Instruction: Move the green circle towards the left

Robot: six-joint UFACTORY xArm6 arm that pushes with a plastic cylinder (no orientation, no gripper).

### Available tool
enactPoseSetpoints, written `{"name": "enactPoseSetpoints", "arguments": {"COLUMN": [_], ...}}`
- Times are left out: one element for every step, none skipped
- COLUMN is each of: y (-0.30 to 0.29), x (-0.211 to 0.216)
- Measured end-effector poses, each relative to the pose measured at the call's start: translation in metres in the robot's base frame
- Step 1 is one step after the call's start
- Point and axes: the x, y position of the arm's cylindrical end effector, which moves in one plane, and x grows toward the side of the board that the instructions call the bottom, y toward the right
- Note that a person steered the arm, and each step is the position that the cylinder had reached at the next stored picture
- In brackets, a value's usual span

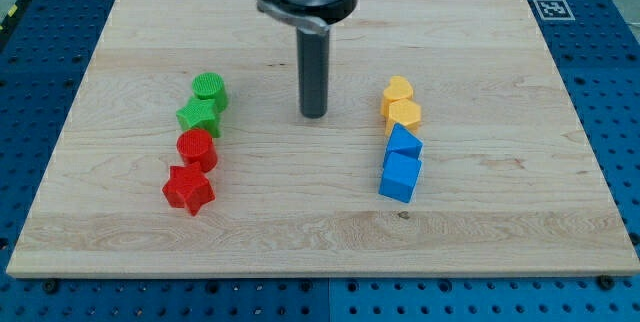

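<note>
The green circle (210,89) sits on the wooden board (320,232) at the view's left. A green star (199,116) touches it just below. My tip (314,115) rests on the board to the right of the green circle, well apart from it, near the board's middle. The rod rises straight up to the arm's grey end at the view's top.
A red circle (197,149) and a red star (188,190) lie below the green star. At the view's right stand a yellow heart (397,92), a yellow pentagon-like block (403,115), a blue block (405,145) and a blue cube (400,177).
</note>
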Motion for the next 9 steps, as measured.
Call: {"name": "enactPoseSetpoints", "arguments": {"y": [-0.005,-0.024,-0.069,-0.088,-0.111,-0.134,-0.147,-0.15,-0.104], "x": [0.0,0.0,-0.007,-0.035,-0.042,-0.042,-0.042,-0.042,-0.041]}}
